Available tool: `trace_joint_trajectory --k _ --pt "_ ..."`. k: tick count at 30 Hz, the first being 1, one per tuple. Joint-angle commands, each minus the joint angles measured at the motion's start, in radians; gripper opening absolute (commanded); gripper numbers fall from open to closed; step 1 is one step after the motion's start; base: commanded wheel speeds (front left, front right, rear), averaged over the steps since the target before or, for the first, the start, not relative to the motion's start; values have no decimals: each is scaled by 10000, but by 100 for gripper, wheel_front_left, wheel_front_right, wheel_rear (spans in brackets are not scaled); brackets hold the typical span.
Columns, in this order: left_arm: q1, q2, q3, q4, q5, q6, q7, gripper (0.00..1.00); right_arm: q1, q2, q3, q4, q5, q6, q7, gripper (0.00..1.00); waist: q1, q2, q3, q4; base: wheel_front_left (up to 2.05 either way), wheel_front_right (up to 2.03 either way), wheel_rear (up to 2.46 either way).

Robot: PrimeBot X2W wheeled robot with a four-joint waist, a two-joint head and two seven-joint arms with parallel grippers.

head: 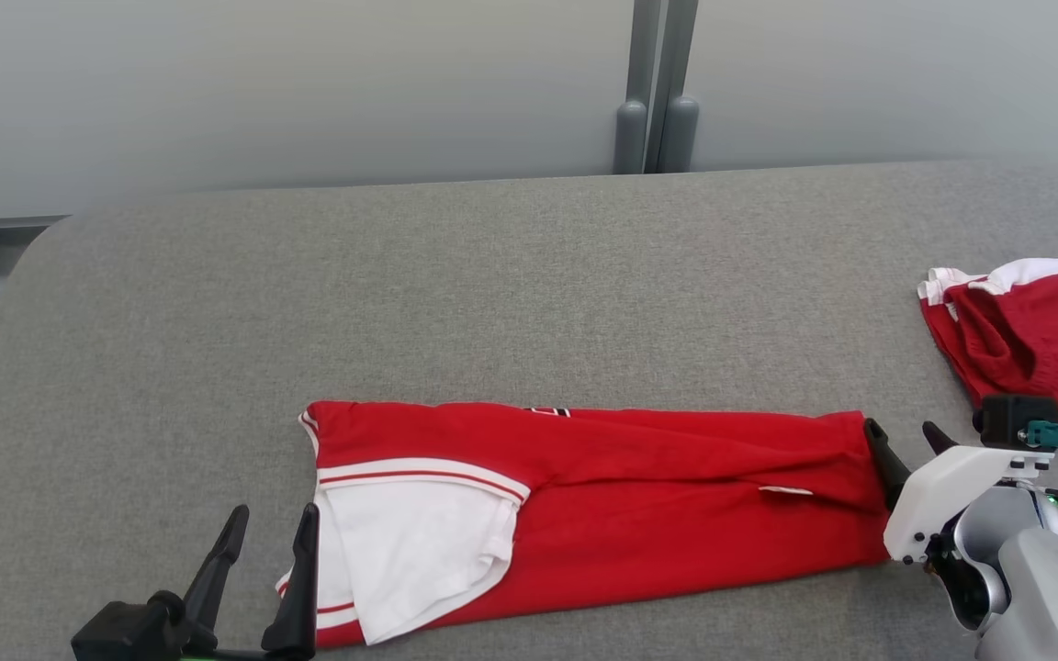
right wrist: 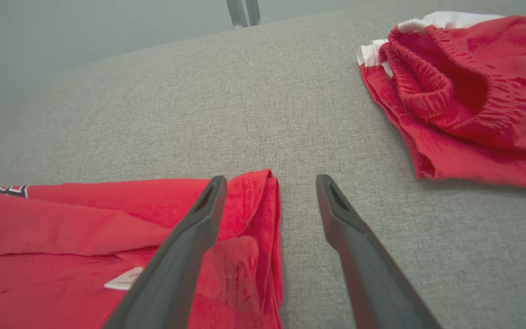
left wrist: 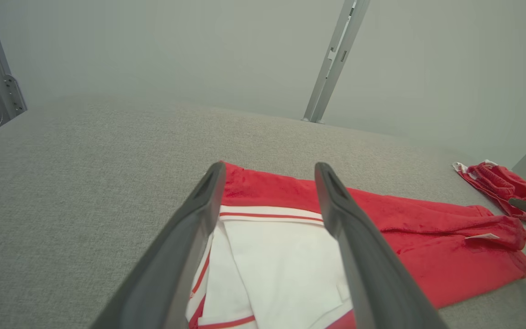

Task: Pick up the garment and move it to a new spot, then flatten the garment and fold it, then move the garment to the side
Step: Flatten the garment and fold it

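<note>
Left hand (head: pixel 273 510) gapes, not touching the garment (head: pixel 658 500).

Garment (head: pixel 639 496) L corner part-hidden behind L pincer (head: pixel 275 510)

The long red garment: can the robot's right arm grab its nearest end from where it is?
Probably yes. The right gripper is open and straddles the right edge of the long red garment, which lies flat on the grey table, with nothing in between.
</note>
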Motion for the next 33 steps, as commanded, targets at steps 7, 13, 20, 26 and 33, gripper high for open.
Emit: trace_joint_trajectory --k 7,13,20,26,33 --pt "-161 -70 -76 98 109 -83 -15 100 -627 96 238 1561 -126 -4 -7 100 0 0 146 299 0 0 0" --pt "-117 -85 -54 108 60 -49 -17 100 -499 -27 901 1945 428 -4 47 100 0 0 176 326 0 0 0" --pt "-47 -116 36 69 18 -41 -21 100 -136 -327 1579 1913 805 -4 272 100 0 0 279 257 0 0 0" --pt "-233 -142 41 107 74 -113 -23 100 -430 -195 1993 2102 1090 -1 318 100 0 0 390 334 0 0 0" --pt "-202 -144 88 191 70 -159 -24 100 -803 -137 2647 2431 1286 1 438 15 0 0 373 499 0 0 0"
